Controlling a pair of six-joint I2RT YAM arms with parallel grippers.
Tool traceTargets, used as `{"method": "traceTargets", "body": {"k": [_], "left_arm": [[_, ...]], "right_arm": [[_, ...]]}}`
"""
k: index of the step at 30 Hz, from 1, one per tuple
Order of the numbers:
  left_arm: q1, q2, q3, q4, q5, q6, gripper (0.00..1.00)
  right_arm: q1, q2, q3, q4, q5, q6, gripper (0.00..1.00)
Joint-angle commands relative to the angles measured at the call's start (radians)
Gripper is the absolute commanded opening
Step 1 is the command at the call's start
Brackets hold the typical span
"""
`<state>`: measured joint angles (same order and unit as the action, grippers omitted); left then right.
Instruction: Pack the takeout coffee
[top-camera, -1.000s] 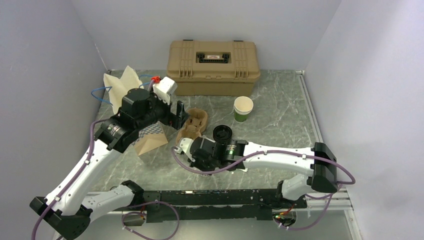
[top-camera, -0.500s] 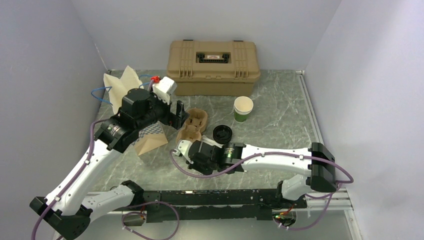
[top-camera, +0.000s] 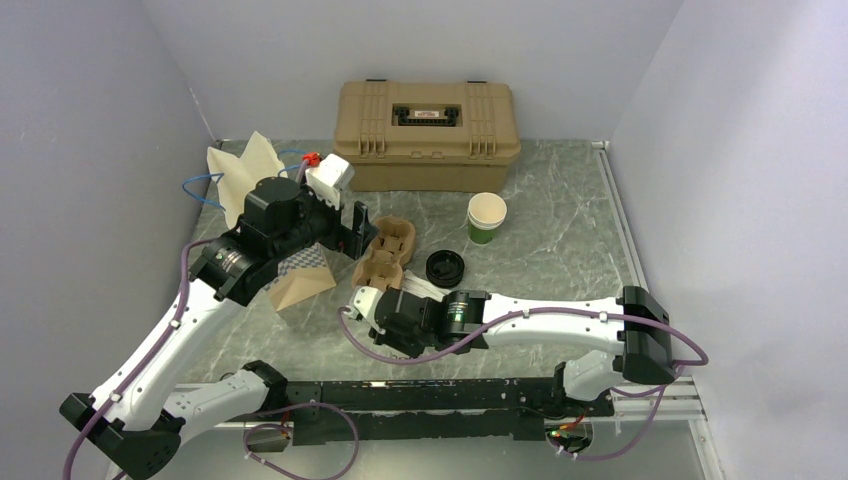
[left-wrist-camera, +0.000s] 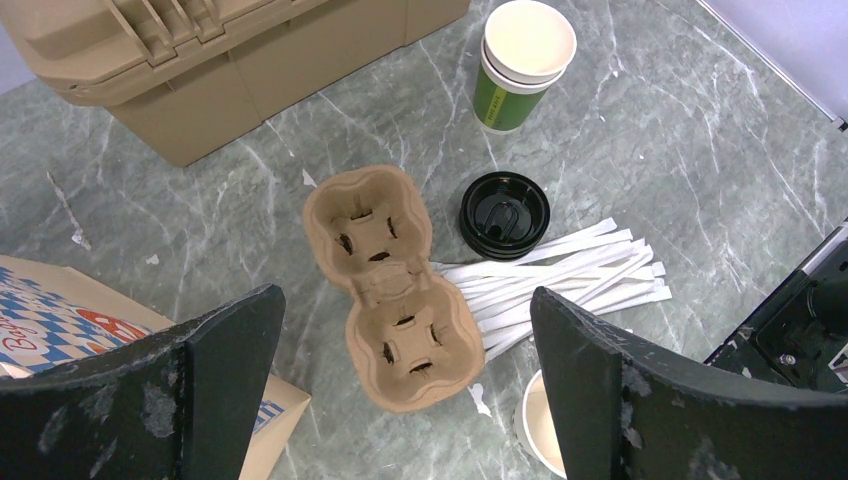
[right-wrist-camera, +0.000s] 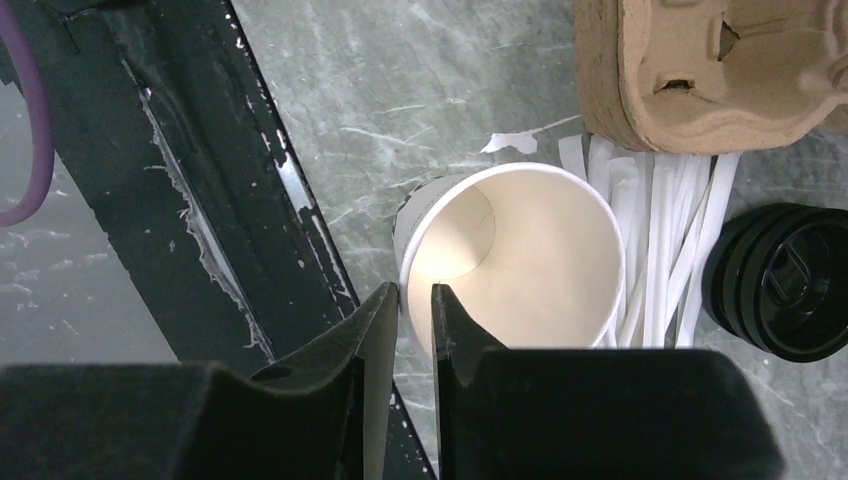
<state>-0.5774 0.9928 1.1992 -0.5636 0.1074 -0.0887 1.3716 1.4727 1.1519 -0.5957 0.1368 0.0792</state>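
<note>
Beside moulded-pulp carrier (right-wrist-camera: 720, 60), round paper cup (right-wrist-camera: 520, 260)

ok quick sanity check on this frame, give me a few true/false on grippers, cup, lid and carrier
1. The left gripper is open above the cup carrier. True.
2. The black lid is on the paper cup. False: the cup is open and the lid lies on the table next to it.
3. The carrier holds a cup. False: both pockets are empty.
4. The right gripper is opening at the paper cup's rim. True.
5. The green cup lies on its side. False: it stands upright near the toolbox.
</note>
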Motion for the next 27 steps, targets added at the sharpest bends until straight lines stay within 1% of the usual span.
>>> {"method": "traceTargets", "body": {"k": [1,3,7,13,16,19,22,27], "left_arm": [[0.001,0.002,0.001,0.031,-0.005,0.012,0.99],[0.001,0.002,-0.001,0.032,-0.006,0.013,0.99],[0.000,0.001,-0.001,0.030,-0.005,0.015,0.99],[-0.005,0.000,-0.001,0.030,-0.012,0.019,0.99],[-0.008,0.000,-0.002,0.028,-0.016,0.020,1.00],[-0.009,-0.002,-0.003,0.029,-0.020,0.021,0.99],[-0.010,-0.002,-0.005,0.029,-0.024,0.022,1.00],[-0.015,0.002,-0.005,0.028,-0.033,0.023,1.00]], "right_arm": [[0.009,-0.042,0.016,0.021,0.035,0.005,0.24],[0.009,-0.052,0.020,0.018,0.041,0.003,0.28],[0.009,-0.092,0.034,0.007,0.062,-0.004,0.33],[0.009,-0.156,0.078,-0.063,0.154,-0.027,0.40],[-0.009,-0.182,0.085,-0.084,0.247,-0.015,0.47],[-0.090,-0.171,0.111,-0.142,0.269,0.021,0.47],[-0.186,-0.164,0.099,-0.145,0.224,0.035,0.46],[-0.310,-0.127,0.080,-0.143,0.128,0.047,0.45]]}}
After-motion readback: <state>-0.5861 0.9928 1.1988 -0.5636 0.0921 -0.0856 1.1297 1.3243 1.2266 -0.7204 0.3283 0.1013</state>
